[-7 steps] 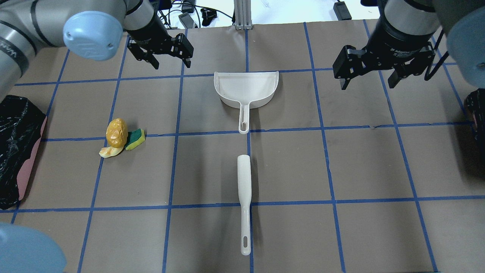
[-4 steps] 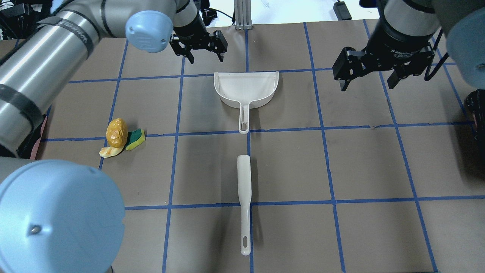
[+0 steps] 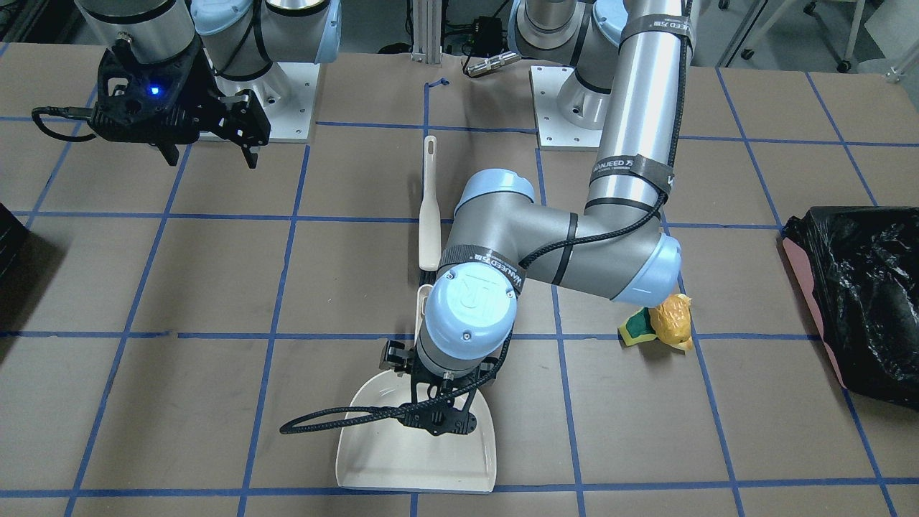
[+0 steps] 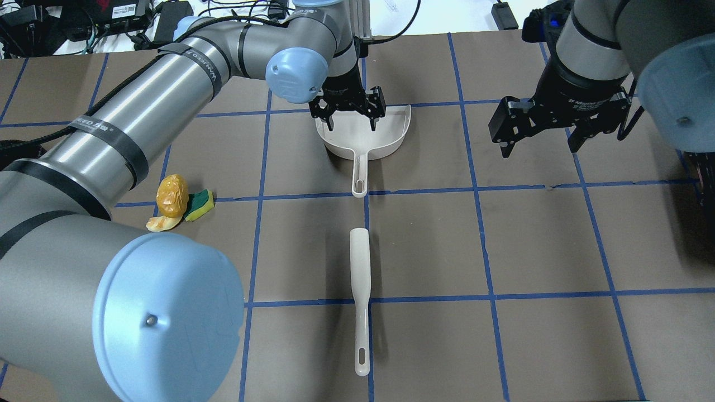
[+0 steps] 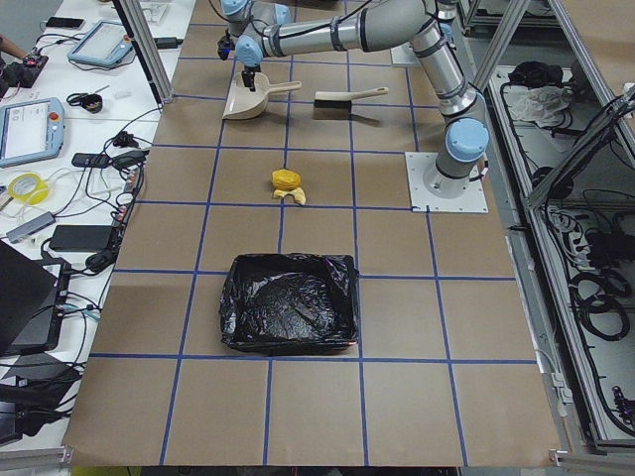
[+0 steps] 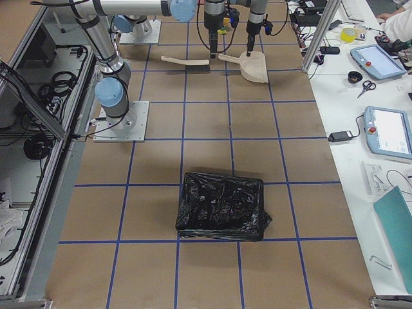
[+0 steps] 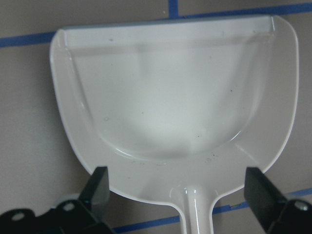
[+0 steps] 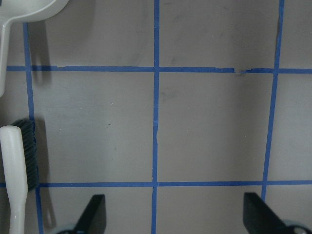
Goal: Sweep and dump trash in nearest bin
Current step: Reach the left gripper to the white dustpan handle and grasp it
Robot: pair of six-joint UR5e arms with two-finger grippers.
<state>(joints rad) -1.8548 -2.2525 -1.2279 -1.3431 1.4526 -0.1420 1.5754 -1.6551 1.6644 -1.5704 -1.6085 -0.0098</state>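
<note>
A white dustpan (image 4: 363,134) lies at the table's far middle with its handle toward the robot. My left gripper (image 4: 350,120) hovers open just above its pan, and in the left wrist view (image 7: 178,190) the fingers straddle the dustpan (image 7: 175,112) near the handle root. A white brush (image 4: 360,279) lies in line below it. The trash, a crumpled yellow piece (image 4: 172,195) and a green-yellow sponge (image 4: 200,204), lies on the left. The pink-sided bin (image 3: 804,287) with a black bag stands at the table's left end. My right gripper (image 4: 539,146) is open and empty, above bare table.
A second black-bagged bin (image 6: 222,206) stands at the table's right end; its dark edge (image 4: 705,167) shows in the overhead view. The left arm's elbow (image 3: 632,266) hangs over the table close to the trash. Blue tape lines grid the brown table (image 4: 536,240).
My left arm has swung right from the far-left area to above the dustpan, gripper still open. My right gripper has shifted slightly toward the robot.
</note>
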